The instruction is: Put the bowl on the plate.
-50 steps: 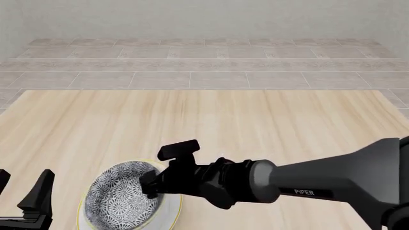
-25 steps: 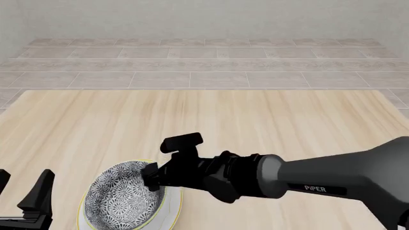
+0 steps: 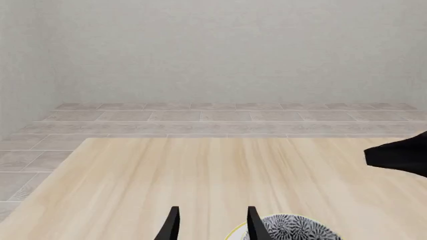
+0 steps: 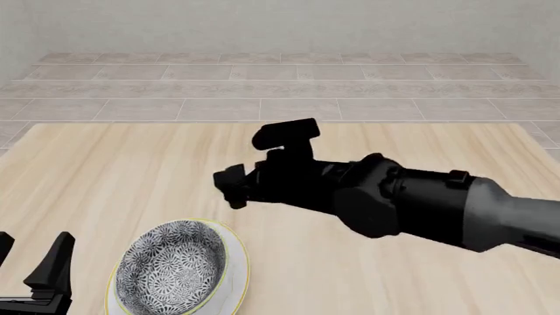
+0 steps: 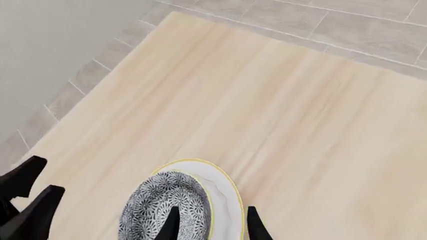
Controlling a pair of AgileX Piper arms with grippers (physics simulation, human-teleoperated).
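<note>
The right gripper [image 4: 235, 187] hangs in the air above the surface [image 4: 368, 262], fingers parted and holding nothing, up and to the right of the bowl [image 4: 170, 268]. The bowl sits on the plate [image 4: 236, 272], toward the plate's left side. The left gripper [image 4: 35, 272] rests low at the near left, parted and empty, just beside the plate.

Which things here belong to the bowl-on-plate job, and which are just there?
Job: bowl, sitting on the plate; right gripper, open above them.

Just there: left gripper, open beside the plate; table. Nothing else lies about.
</note>
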